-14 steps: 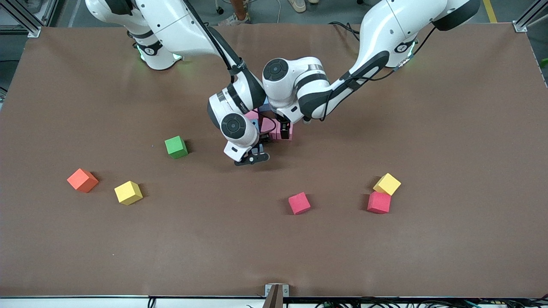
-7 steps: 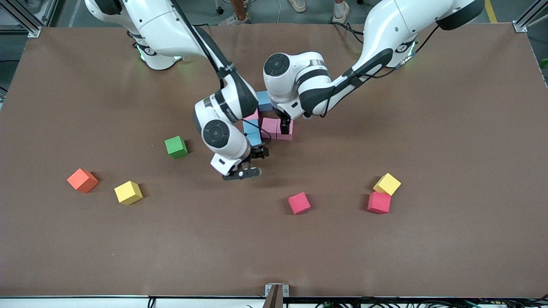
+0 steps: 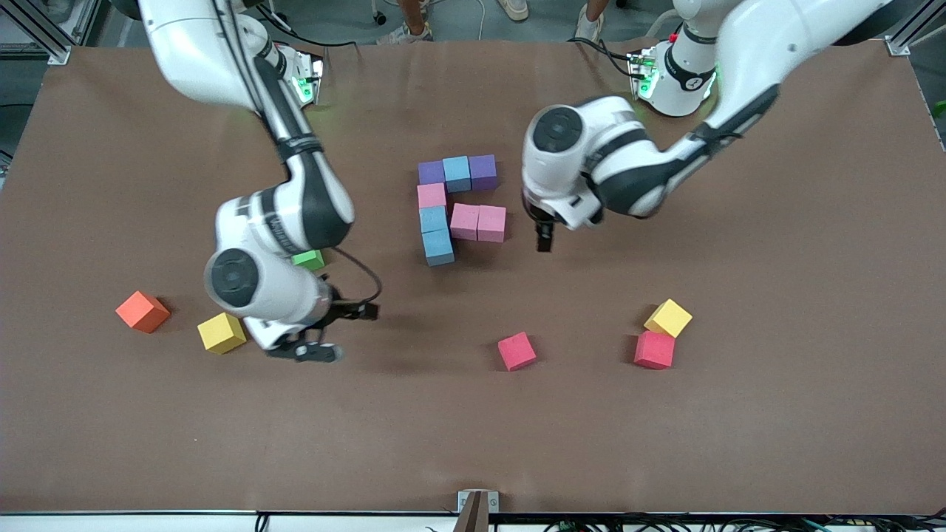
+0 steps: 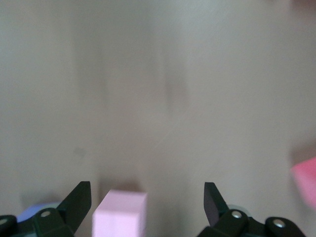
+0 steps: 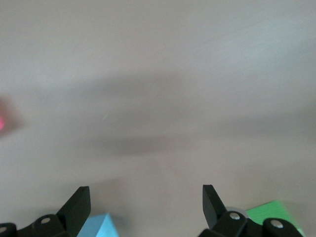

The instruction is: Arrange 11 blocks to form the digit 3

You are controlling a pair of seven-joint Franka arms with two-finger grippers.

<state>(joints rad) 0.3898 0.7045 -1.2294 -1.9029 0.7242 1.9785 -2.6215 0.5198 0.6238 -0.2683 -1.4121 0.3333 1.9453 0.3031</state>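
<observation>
Several blocks form a touching cluster mid-table: a purple [image 3: 431,172], light blue [image 3: 457,173], purple [image 3: 482,171] row, a pink [image 3: 431,196] and two light blue [image 3: 436,233] in a line, and two pink [image 3: 478,222] as a short bar. Loose blocks are orange, green [image 3: 308,259], yellow [image 3: 221,332], red [image 3: 516,350], red [image 3: 654,349] and yellow [image 3: 668,318]. My right gripper [image 3: 336,332] hangs open and empty over bare table beside the first yellow block. My left gripper [image 3: 543,236] is open and empty beside the pink pair; a pink block [image 4: 120,213] shows between its fingers, untouched.
An orange cube [image 3: 142,311] lies toward the right arm's end, beside the yellow block. In the right wrist view a light blue block [image 5: 98,226] and the green block [image 5: 271,210] show at the frame's edge. Brown table [image 3: 776,428] stretches wide nearer the front camera.
Both arms have drawn away from the cluster, uncovering it. The right gripper swung out toward the yellow block; the left gripper moved toward its own end of the table.
</observation>
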